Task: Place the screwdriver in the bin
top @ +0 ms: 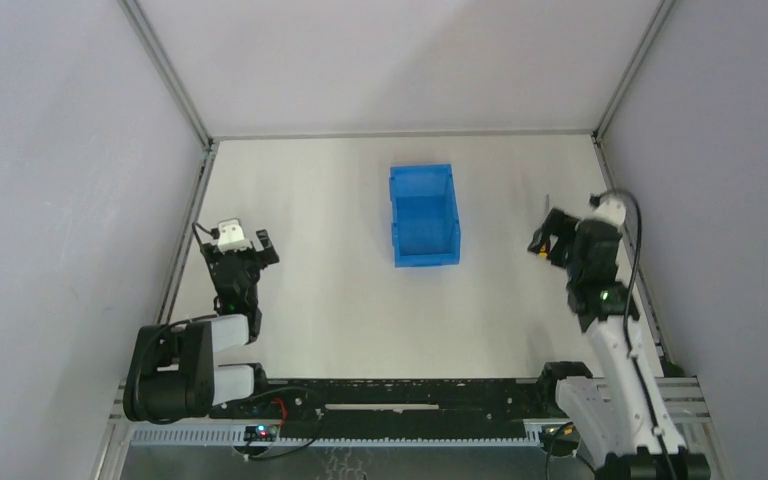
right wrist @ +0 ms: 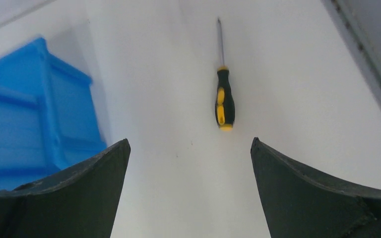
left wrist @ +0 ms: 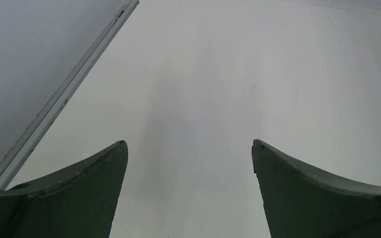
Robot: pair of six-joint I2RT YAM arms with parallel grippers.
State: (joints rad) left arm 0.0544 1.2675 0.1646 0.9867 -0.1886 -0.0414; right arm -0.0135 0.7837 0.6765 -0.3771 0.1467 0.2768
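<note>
1 screwdriver [right wrist: 224, 96] to watch, and it lies flat on the bench [top: 330, 310] out on the right side. Its shaft points away from the arms, with the black and yellow handle nearest the right pincer [right wrist: 188, 145]. That pincer hangs above and just short of it, jaws spread wide, nothing between them. The bin [top: 426, 258] sits well apart to the tool's left, mid-bench, and from above it looks to hold nothing. Far over, the left pincer [left wrist: 189, 144] is spread wide too, gripping nothing and playing no part.

Now the handling. This looks a light, rigid little tool, nothing fragile about it. The thin metal shaft would likely be slick and slip out of a pinch. So the thick handle is the place to grip, around its middle, with the fingers closing across it. It lies low, so the fingertips will need to come right down to the bench. That handle is round and may roll if nudged from 1 side first.
</note>
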